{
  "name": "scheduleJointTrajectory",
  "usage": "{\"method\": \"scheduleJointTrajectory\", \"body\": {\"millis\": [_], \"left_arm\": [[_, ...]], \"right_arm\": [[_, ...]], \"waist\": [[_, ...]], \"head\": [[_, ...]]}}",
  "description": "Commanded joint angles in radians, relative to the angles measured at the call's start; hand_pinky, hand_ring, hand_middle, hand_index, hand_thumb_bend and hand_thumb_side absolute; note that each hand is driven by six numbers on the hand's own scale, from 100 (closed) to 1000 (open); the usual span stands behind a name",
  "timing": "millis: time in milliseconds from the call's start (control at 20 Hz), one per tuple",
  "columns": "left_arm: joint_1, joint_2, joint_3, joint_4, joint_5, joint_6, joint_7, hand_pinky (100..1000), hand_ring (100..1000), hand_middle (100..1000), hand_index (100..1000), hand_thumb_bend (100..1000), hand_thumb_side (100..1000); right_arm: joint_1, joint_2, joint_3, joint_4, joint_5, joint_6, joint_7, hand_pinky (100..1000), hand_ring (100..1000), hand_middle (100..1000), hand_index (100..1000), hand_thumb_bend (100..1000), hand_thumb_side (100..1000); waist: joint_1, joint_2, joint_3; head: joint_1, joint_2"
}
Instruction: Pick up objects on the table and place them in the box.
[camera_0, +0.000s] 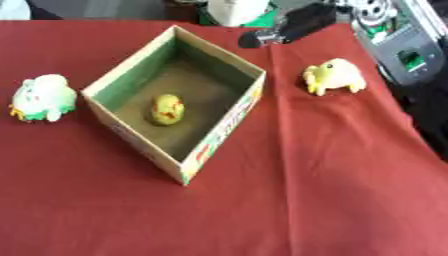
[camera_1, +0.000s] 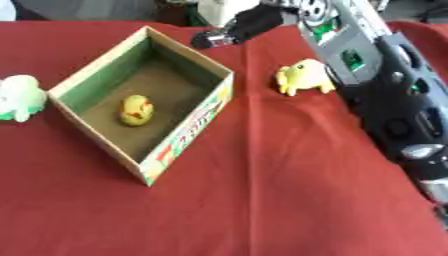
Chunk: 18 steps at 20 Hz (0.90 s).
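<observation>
Worktop covered in a red cloth, seen from above. Noting items left to right.

Far left: white plush toy with green and a little orange at its base, lying on the cloth. It sits beside the box, close to its left corner, not touching.

Centre-left: open cardboard box, set askew so one corner points toward the camera. Inner walls green, floor brownish. Outer near-right wall carries printed colour, red and green; lettering not legible. Contents: one small yellow toy with red markings, lying on the box floor about midway, clear of all four walls. Nothing else seen inside.

Right of the box: yellow plush toy, on the cloth near the far right part of the worktop. Apart from the box, with a fold in the cloth running between them.

Far edge, behind the box's right corner: right hand, black, reaching in over the far side of the worktop from the upper right. It holds nothing visible and touches neither toy. Whether its fingers are straight or curled: cannot tell. The right arm, black with silver and green parts, fills the right edge of the right eye view, just beside the yellow plush toy.

Left hand not seen in either view.
</observation>
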Motion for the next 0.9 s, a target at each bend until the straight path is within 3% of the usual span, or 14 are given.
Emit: {"method": "scheduleJointTrajectory", "body": {"millis": [50,350,900], "left_arm": [[-0.004,0.022,0.011,-0.017,-0.008,-0.001,0.004,556,611,597,761,100,820],[-0.003,0.022,0.012,-0.017,-0.009,0.0,0.006,556,612,598,761,100,821],[-0.005,0.018,0.01,-0.017,-0.009,-0.001,0.005,556,612,599,761,100,821]], "right_arm": [[0.013,-0.074,-0.031,0.015,0.002,-0.035,0.01,846,899,884,1000,694,526],[0.068,-0.126,-0.054,0.069,0.017,-0.086,0.037,841,908,890,1000,639,402],[0.097,-0.135,-0.059,0.213,0.118,-0.135,0.028,825,915,888,1000,554,346]], "waist": [[0.005,-0.02,-0.001],[0.006,-0.019,-0.006],[0.007,-0.009,0.002]], "head": [[0.004,-0.014],[0.011,-0.017],[0.008,-0.03]]}}
